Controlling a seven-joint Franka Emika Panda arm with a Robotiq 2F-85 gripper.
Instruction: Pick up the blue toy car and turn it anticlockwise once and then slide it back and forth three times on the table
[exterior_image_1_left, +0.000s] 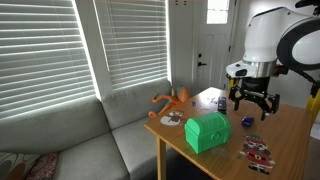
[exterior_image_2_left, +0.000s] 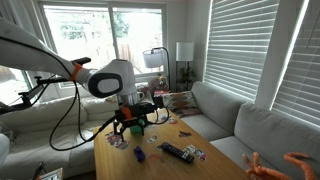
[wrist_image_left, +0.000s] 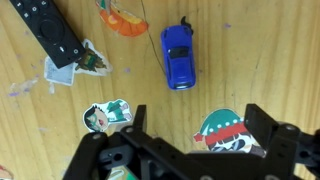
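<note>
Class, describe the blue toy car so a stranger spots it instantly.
On the light brown wooden table, in the wrist view, the bright blue toy car lies right of the black remote control. Unlike nearby flat stickers, it is solid blue.

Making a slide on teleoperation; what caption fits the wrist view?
Open hand hovers over the wooden table, blue toy car lying just ahead among stickers and a remote.

The gripper hangs above the table, with the green chest standing near it.
</note>
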